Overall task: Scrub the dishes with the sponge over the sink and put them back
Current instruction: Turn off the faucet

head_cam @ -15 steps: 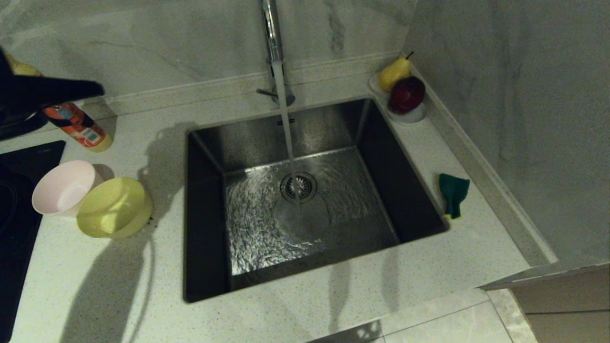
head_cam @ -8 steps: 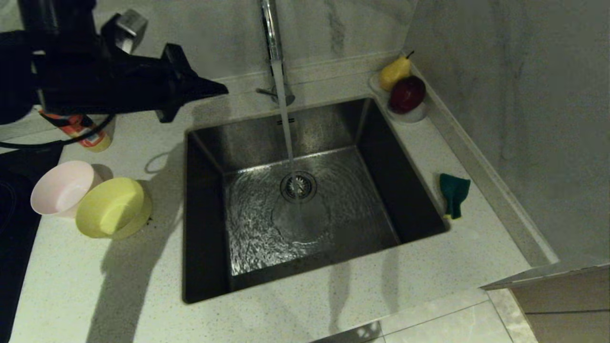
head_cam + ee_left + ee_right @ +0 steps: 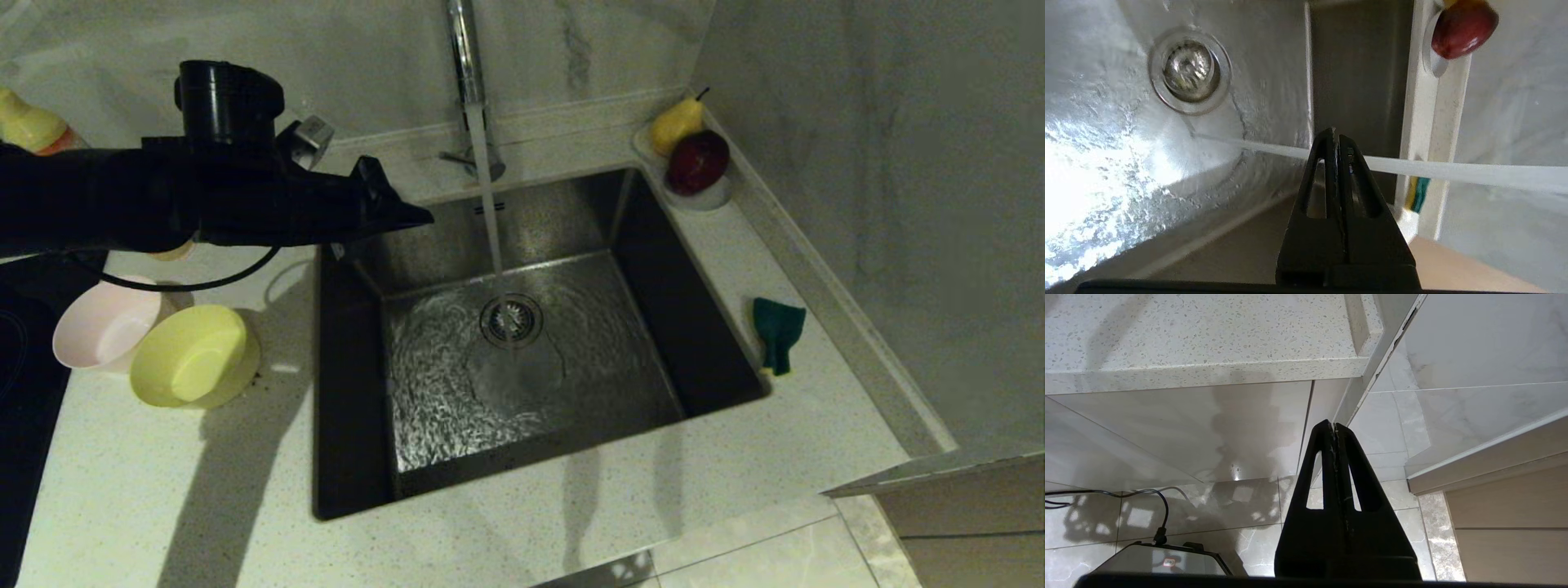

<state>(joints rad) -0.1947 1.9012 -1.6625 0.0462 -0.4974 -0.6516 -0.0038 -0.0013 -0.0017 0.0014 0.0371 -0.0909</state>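
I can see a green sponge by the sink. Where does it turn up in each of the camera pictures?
Head view: the sponge lies on the counter just right of the sink, green side up.
Left wrist view: the sponge shows as a thin yellow and green sliver beyond the sink wall, past the left gripper.
Right wrist view: not in it.
Shared landmark: the round drain strainer.

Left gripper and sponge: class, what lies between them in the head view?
The sink, with the tap's water stream falling to the drain. The shut left gripper is at its far left corner; the sponge lies on the right counter.
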